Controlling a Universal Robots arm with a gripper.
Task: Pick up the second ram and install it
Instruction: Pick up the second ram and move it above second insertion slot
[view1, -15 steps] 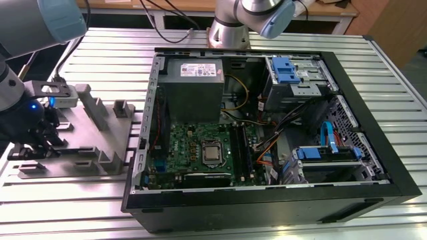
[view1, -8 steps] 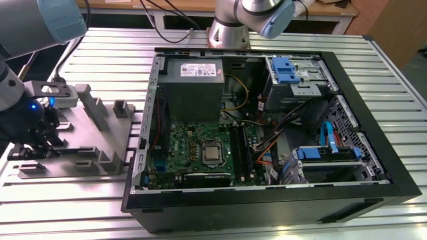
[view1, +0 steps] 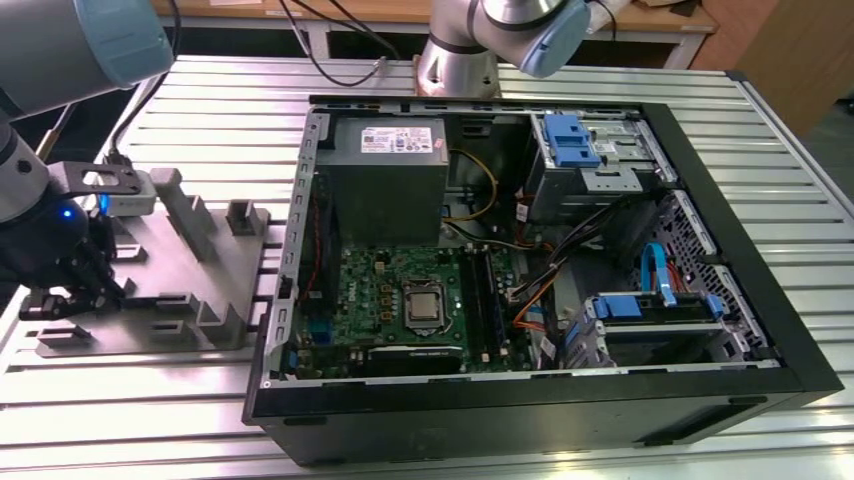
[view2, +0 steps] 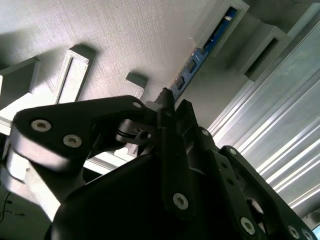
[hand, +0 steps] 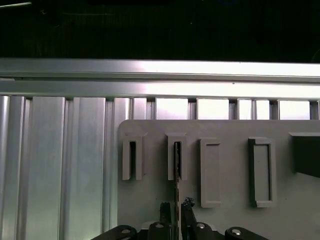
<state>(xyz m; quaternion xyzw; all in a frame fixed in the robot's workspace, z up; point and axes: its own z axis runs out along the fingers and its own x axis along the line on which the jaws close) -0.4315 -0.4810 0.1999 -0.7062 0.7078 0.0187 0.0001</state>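
Black gripper (view2: 175, 100) against a pale grey fixture plate (view2: 125, 35), the second ram (view2: 192, 65) showing dark blue. On the ribbed silver table (view1: 787, 140), a black computer case (view1: 534, 415), green motherboard (view1: 374, 285) and blue drive brackets (view1: 567, 140).

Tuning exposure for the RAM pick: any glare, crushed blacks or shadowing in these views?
First wrist view: strong glare on the aluminium rail, black band above it, grey holder plate evenly lit. Second wrist view: gripper near-silhouette, second ram a blue strip in shade. Exterior view: even light, computer case interior dim, blue glow by the gripper.
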